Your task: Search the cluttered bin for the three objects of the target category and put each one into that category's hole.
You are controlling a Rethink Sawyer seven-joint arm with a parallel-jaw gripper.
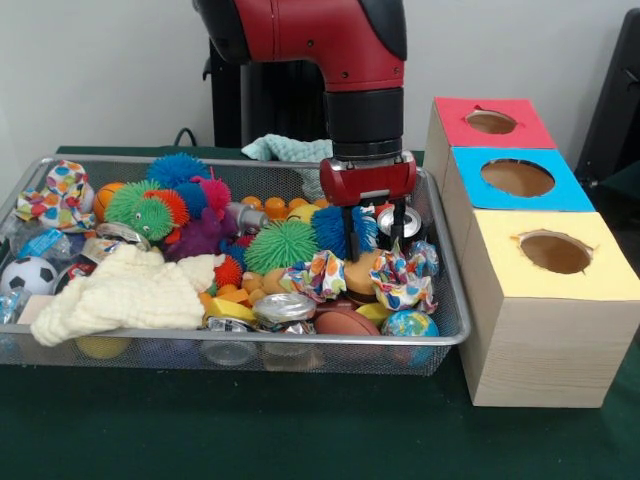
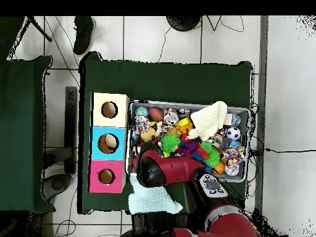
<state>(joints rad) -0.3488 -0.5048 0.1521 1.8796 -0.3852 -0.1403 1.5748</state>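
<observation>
Bearing everything: a table [image 1: 300,430] [image 2: 185,80] under dark green cloth.
Arm: the red and black arm [image 1: 340,40] [image 2: 185,173] comes down over the end of the bin nearest the boxes. From overhead it hides that corner of the clutter.
Bin: a wire mesh bin [image 1: 250,340] [image 2: 185,103] sits on the cloth, filled with toys, cans and fabric.
Boxes: three wooden boxes stand in a row just beside the bin's short end. The yellow-topped box [image 1: 530,340] [image 2: 95,110], blue-topped box [image 1: 470,185] [image 2: 95,143] and red-topped box [image 1: 460,125] [image 2: 94,176] each have a round hole in the top.
Holes: yellow hole [image 1: 555,252], blue hole [image 1: 517,177], red hole [image 1: 491,121]. Which category each one takes cannot be told.
Cream cloth: the cream cloth [image 1: 120,295] [image 2: 208,118] lies crumpled over the clutter toward the bin's other end.
Teal cloth: the teal cloth [image 1: 285,148] [image 2: 151,200] lies outside the bin on the robot's side.
Gripper: the gripper [image 1: 360,232] points down at a tilt just inside the bin. Its dark fingers [image 1: 347,232] are spread a little with nothing pinched between them, and they sit in front of a blue spiky ball [image 1: 330,225].
Spiky balls: a green spiky ball [image 1: 282,245] [image 2: 171,143] sits just beside the blue one, with more in orange, purple and pink toward the bin's middle.
Cans: one silver can [image 1: 405,222] is beside the gripper, and another can top [image 1: 284,308] is near the front wall.
Small balls: a soccer ball [image 1: 28,275] [image 2: 232,133] lies at the far end from the boxes, and a globe ball [image 1: 410,325] sits in the front corner by the boxes.
</observation>
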